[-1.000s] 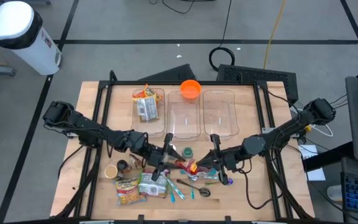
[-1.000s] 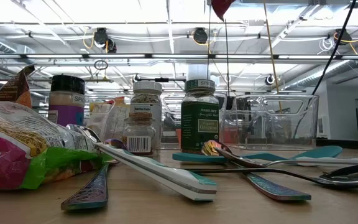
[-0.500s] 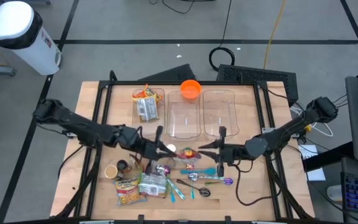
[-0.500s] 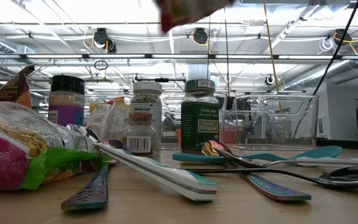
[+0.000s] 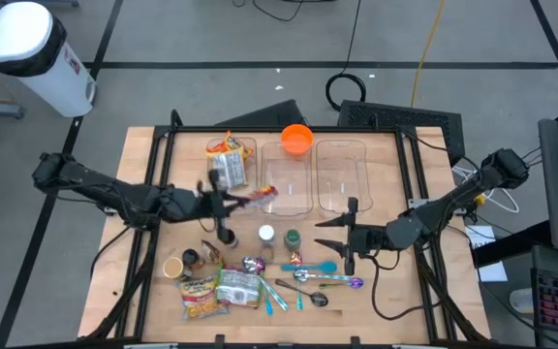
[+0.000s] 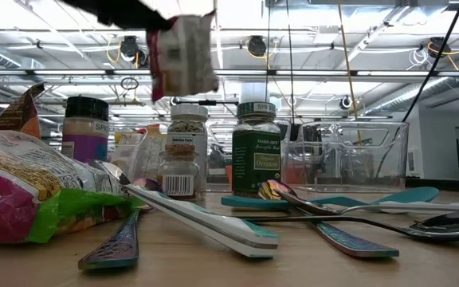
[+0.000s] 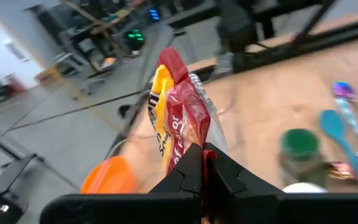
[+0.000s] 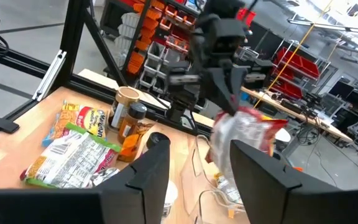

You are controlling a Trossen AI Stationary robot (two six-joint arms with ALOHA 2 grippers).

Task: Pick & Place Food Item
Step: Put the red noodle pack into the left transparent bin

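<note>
While the left gripper (image 7: 202,163) pinches the red-and-yellow snack packet (image 7: 178,118) in the air near the clear bins (image 5: 289,174) (blurred from above), the right gripper (image 8: 194,163) stands apart with fingers parted, empty, above the wooden table (image 5: 424,301).

A robotics lab or workshop: a wooden table (image 5: 405,194) stands on a grey concrete floor with cables (image 5: 352,89), under exposed ceiling pipes (image 6: 293,73), with shelves of orange bins (image 8: 160,37) and red racks (image 8: 291,59) behind.
</note>
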